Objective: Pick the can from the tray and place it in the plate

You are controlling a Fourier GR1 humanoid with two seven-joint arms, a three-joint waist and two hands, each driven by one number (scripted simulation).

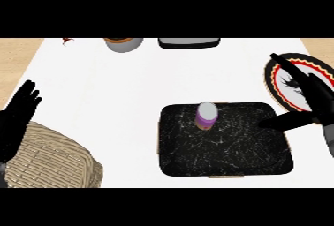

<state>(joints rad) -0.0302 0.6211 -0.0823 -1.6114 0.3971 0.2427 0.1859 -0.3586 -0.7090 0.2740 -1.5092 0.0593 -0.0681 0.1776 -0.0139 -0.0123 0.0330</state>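
Two black hands come in from the left and right edges over a white counter (124,88). The can (206,115), purple with a pale top, stands upright in a black marbled tray (222,154), close to the tray's far edge and a little left of its middle. Nothing touches the can. The right hand (318,100) hangs at the right side, its fingers straight and spread. They reach up and leftward across the plate (312,61), while the thumb points left over the tray's right edge, toward the can but well apart from it, with bare tray between them. The plate lies just beyond the tray's far right corner. It is round, with a zigzag rim, a red ring and a dark figure on a white middle, and the hand hides part of it. The left hand (20,115) rests at the left edge, flat and relaxed, fingers pointing up, holding nothing. Beside it, at the lower left, lies a woven basket (49,159). Along the far edge of the counter stand a grey cup (123,44) with an orange inside and a dark box (187,43), both cut off by the view.
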